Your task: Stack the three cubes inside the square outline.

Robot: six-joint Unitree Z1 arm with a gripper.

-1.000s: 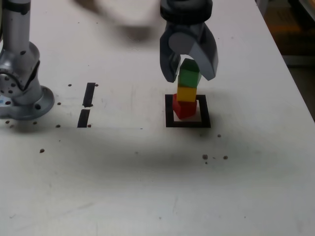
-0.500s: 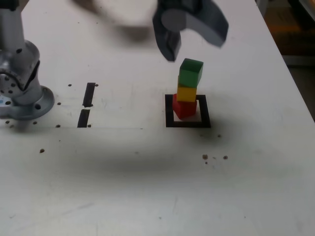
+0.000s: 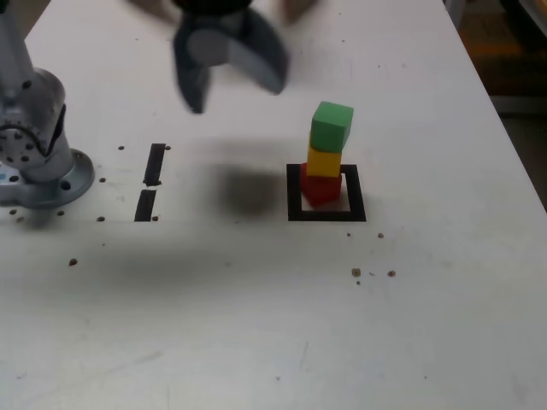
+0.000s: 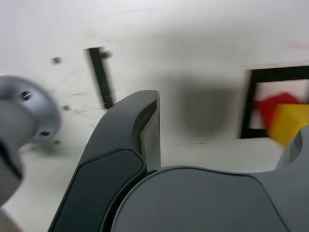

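Exterior view, nearest part: bare white table (image 3: 282, 342), marked only by a few dark specks (image 3: 373, 273).

Farther in, toward that view's right, lies the square outline (image 3: 295, 190) of black tape with a white centre. Inside it stands the stack: the red cube (image 3: 320, 189) on the table, the yellow cube (image 3: 324, 161) on top of it, and the green cube (image 3: 331, 126) uppermost, turned a little out of line with the two below. Nothing touches the stack.

At about the same depth, toward the view's left, two short black tape strips (image 3: 150, 181) lie end to end, and beyond them at the left edge sits the arm's grey round base (image 3: 38, 162).

Farthest back, the gripper (image 3: 231, 90) hangs above the table, blurred, well apart from the stack and to its left. Its jaws stand wide apart with nothing between them. Its shadow falls on the table just left of the outline.

The wrist view is blurred too; it shows one dark finger (image 4: 120, 159), the outline (image 4: 248, 104), and the red (image 4: 270, 107) and yellow (image 4: 289, 123) cubes at the picture's edge.
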